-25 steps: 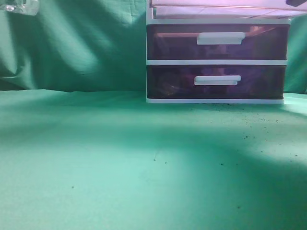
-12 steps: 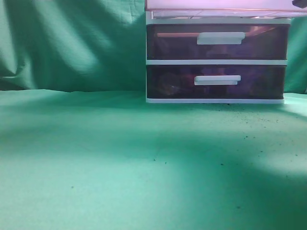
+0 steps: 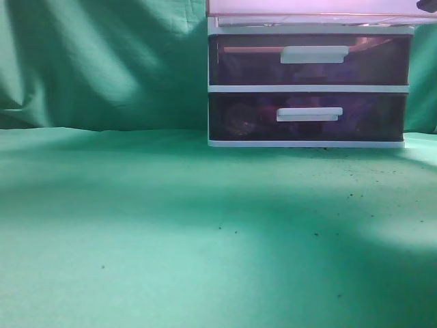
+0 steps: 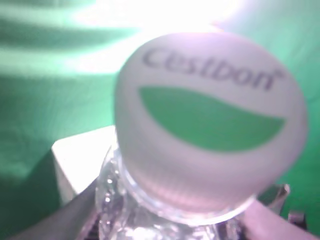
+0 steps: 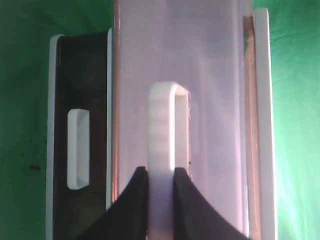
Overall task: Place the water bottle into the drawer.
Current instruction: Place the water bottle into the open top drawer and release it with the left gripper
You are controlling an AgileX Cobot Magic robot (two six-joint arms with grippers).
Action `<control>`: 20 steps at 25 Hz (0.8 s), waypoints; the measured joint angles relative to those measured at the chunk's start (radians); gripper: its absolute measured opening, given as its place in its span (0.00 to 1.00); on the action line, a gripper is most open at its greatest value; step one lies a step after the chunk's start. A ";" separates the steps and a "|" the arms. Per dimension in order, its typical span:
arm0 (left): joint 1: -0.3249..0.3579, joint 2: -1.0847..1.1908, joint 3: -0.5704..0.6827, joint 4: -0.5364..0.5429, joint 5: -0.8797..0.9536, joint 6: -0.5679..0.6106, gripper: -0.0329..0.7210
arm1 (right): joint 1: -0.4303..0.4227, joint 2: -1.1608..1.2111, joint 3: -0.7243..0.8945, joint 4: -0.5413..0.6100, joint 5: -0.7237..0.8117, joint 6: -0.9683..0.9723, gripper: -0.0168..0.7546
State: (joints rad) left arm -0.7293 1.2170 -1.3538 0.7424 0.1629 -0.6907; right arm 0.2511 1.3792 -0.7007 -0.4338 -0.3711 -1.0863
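While you watch, your grippers stand so:
Right gripper [image 5: 161, 187]: fingers clamped on top drawer handle [image 5: 169, 150] of the drawer unit [image 3: 308, 85].
Left gripper: finger state hidden; water bottle [image 4: 200, 130] fills its view, cap toward camera.

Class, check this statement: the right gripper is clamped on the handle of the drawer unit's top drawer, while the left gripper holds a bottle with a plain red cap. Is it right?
Not quite. The cap is white with a green shape and "Cestbon" lettering, not plain red, as the left wrist view shows. The rest stands: in the right wrist view the right gripper is clamped on the top drawer's handle, and the left gripper holds the bottle.
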 joint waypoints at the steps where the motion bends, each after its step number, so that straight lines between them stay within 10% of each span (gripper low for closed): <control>1: 0.000 0.041 -0.045 0.001 -0.021 0.000 0.46 | 0.000 0.000 0.000 0.000 0.000 0.000 0.15; 15: 0.016 0.562 -0.328 0.064 0.039 0.000 0.46 | 0.000 0.000 0.000 0.000 0.000 0.002 0.15; 20: 0.086 0.619 -0.329 -0.116 0.047 -0.025 0.46 | 0.002 0.000 0.000 -0.009 0.000 0.019 0.15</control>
State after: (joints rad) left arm -0.6432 1.8361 -1.6827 0.6265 0.2099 -0.7154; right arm 0.2526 1.3792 -0.7007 -0.4427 -0.3711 -1.0674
